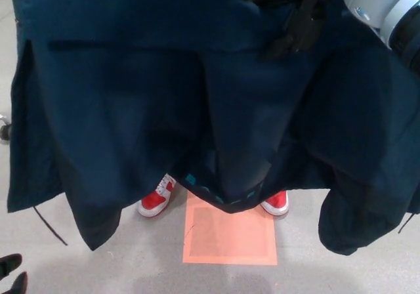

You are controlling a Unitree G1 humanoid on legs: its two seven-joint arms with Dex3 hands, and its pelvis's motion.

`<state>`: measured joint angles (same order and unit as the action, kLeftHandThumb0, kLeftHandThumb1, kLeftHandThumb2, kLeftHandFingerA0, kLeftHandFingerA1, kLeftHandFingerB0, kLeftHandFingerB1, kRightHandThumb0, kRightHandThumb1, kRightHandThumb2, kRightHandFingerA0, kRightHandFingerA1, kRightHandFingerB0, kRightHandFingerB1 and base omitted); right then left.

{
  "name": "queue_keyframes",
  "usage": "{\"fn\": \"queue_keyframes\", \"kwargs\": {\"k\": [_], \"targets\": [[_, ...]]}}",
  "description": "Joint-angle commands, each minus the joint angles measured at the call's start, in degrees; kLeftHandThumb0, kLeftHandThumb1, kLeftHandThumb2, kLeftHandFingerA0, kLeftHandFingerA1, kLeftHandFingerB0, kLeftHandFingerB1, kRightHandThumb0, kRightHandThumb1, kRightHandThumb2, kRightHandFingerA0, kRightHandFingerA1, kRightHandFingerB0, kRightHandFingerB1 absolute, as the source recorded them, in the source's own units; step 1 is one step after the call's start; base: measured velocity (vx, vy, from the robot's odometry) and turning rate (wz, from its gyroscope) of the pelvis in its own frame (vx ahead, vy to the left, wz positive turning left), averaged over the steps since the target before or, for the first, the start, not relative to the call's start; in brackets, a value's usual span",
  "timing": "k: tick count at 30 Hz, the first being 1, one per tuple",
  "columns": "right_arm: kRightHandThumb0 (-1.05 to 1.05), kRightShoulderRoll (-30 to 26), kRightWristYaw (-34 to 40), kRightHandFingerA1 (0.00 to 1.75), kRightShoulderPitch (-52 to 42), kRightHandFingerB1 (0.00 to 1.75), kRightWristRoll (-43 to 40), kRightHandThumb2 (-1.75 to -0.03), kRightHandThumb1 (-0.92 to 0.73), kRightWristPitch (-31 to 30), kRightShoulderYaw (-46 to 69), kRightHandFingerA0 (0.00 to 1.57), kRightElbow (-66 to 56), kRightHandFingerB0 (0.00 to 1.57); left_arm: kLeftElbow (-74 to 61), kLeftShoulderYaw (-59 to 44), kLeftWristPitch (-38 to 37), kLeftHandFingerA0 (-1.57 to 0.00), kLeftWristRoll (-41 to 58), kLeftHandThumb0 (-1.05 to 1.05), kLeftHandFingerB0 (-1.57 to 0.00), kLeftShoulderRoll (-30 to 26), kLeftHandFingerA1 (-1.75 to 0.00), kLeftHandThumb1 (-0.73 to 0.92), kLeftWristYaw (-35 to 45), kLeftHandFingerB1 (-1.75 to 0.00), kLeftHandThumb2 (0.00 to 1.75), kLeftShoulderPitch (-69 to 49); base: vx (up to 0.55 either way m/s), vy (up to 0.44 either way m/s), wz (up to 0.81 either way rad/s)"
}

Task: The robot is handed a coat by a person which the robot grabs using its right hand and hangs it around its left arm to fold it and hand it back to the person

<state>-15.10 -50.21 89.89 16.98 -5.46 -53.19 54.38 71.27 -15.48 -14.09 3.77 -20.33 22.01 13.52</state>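
Floor [131, 268]: pale grey, speckled | orange square [230, 238] marked on it | left edge: possibly a caster [4, 131] | light: even, soft shadows

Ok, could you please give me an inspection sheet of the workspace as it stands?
Surface: grey floor with an orange square marker.
Job's things: dark navy coat hanging spread out, filling most of the view.
Clutter: nothing seen.
Hands: right hand closed on the coat near its top; left hand low at the left edge, only partly in view, apart from the coat.
Cables: nothing seen; only the coat's thin cords dangle.
Surroundings: a person's red-and-white shoes at the marker's far corners, below the coat's hem.
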Motion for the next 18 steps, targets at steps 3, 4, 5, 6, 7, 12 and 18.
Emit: {"fn": "queue_keyframes", "kwargs": {"k": [3,4,5,6,7,12,18], "targets": [[-0.35,-6.01,54.80,1.30,-4.30,0.99,23.95,-0.63,-0.77,12.43,-6.03,0.79,2.70,0.74,-0.67,-1.65,-3.82,0.00,2.35,-0.37,-0.01,-0.67,-0.48,0.56,2.50,-0.48,1.12,-1.14,0.00,0.000,0.00],[-0.37,-6.14,56.37,1.32,-3.45,1.05,25.54,-0.66,-0.76,11.99,-7.58,0.84,3.31,0.76,-0.74,-1.70,-4.04,0.00,2.39,-0.37,0.00,-0.59,-0.48,0.55,2.43,-0.48,1.12,-1.23,0.00,0.000,0.00],[-0.33,-6.25,59.35,1.21,-2.48,0.92,27.30,-0.62,-0.73,11.44,-9.20,0.85,4.18,0.82,-0.85,-1.86,-4.06,0.00,2.57,-0.36,0.00,-0.44,-0.48,0.57,2.28,-0.48,1.13,-1.26,0.00,0.000,0.00],[-0.33,-6.29,61.07,1.21,-2.35,0.92,27.35,-0.62,-0.73,11.68,-9.14,0.85,4.57,0.82,-0.91,-1.94,-3.72,0.00,2.68,-0.36,0.00,-0.40,-0.48,0.57,2.27,-0.48,1.13,-1.22,0.00,0.000,0.00],[-0.32,-6.44,63.97,1.05,-2.18,0.83,26.79,-0.61,-0.70,12.63,-8.26,0.89,5.10,0.83,-1.06,-1.71,-4.19,-0.21,2.46,-0.70,-0.17,-0.40,-0.36,0.92,2.39,-0.34,0.68,-1.33,0.00,0.000,0.00],[-0.31,-6.18,72.72,1.32,0.23,0.86,24.29,-0.59,-0.56,14.70,-4.21,0.86,6.09,0.83,-2.11,-2.10,-5.89,-0.25,3.15,-0.69,-0.18,0.94,-0.36,0.89,2.42,-0.31,0.66,-1.54,0.00,0.000,0.00],[-0.32,-5.64,76.26,1.37,2.30,0.83,22.30,-0.61,-0.60,16.59,-1.60,0.83,6.53,0.85,-5.35,-4.70,-3.98,-0.32,7.93,-0.65,-0.27,2.42,-0.38,0.83,9.30,-0.33,0.65,-0.96,0.00,0.000,0.00]]}}
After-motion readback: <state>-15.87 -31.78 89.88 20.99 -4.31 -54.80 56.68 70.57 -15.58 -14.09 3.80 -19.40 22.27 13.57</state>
